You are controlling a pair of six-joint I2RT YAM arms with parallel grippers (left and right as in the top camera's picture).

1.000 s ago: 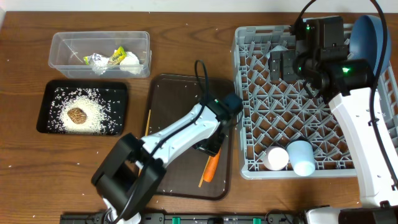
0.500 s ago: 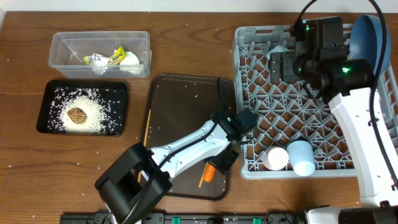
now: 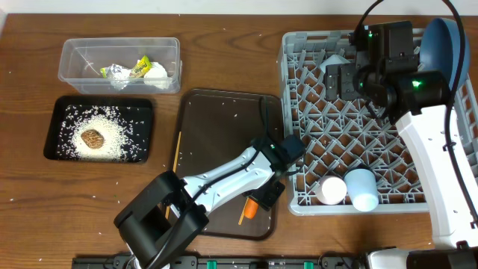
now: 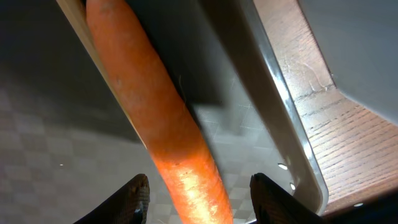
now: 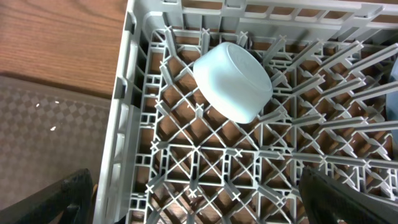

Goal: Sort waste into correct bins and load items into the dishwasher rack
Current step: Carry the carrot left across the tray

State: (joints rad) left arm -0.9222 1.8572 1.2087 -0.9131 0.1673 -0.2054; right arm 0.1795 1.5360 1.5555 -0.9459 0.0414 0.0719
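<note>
The orange carrot [image 3: 252,209] lies at the front right of the dark-brown serving tray [image 3: 216,119], against a wooden chopstick [image 4: 93,53]. My left gripper [image 3: 263,196] is low over it and open. In the left wrist view the carrot [image 4: 168,118] runs between the two fingers [image 4: 202,202], with gaps on both sides. My right gripper [image 5: 199,202] is open and empty above the back left of the grey rack [image 3: 373,127]. The light-blue bowl [image 5: 233,81] lies upside down there. The blue plate [image 3: 437,41] stands at the back right. A white cup [image 3: 331,190] and a light-blue cup [image 3: 362,188] sit at the front.
The clear tub [image 3: 75,56] at the back left holds crumpled tissue [image 3: 116,72] and a yellow-green wrapper [image 3: 140,68]. The black tray [image 3: 56,123] holds rice and a brown lump [image 3: 92,137]. A second chopstick [image 3: 178,149] lies by the serving tray's left rim.
My left gripper has swung right and toward the front of the serving tray, and now covers the carrot's upper end. The right arm has not moved.
</note>
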